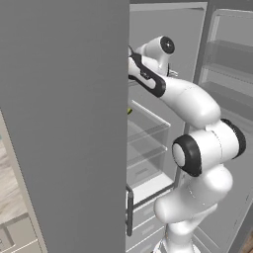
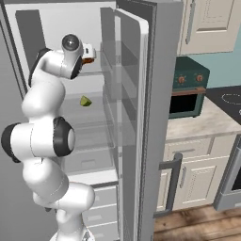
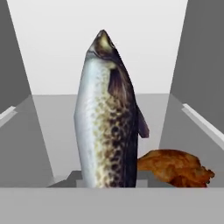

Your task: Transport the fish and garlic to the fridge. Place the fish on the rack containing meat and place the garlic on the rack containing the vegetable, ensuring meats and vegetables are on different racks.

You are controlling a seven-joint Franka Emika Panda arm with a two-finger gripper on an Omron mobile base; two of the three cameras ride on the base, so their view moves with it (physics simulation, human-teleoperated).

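Silver-grey fish (image 3: pixel 108 118): standing on end in the hand view, nose away from the camera, lower body running down to the bottom edge between the fingers.
Gripper (image 2: pixel 88 52): pressed together on the fish; fingertips themselves not discernible in the hand view.
Meat (image 3: pixel 175 167): reddish-brown lump just beside the fish's lower end, on its right in the hand view, resting on the grey shelf surface.
Fridge (image 2: pixel 134 117): both doors swung open; arm reaching into the upper part of the compartment.
Rack containing meat (image 2: pixel 96 73): thin clear shelf at hand level; brown speck near the hand in the right base view.
Vegetable (image 2: pixel 85 100): yellow-green piece one shelf lower.
Hidden: fish tail cut off at bottom; in the left base view, hand concealed behind the grey door.
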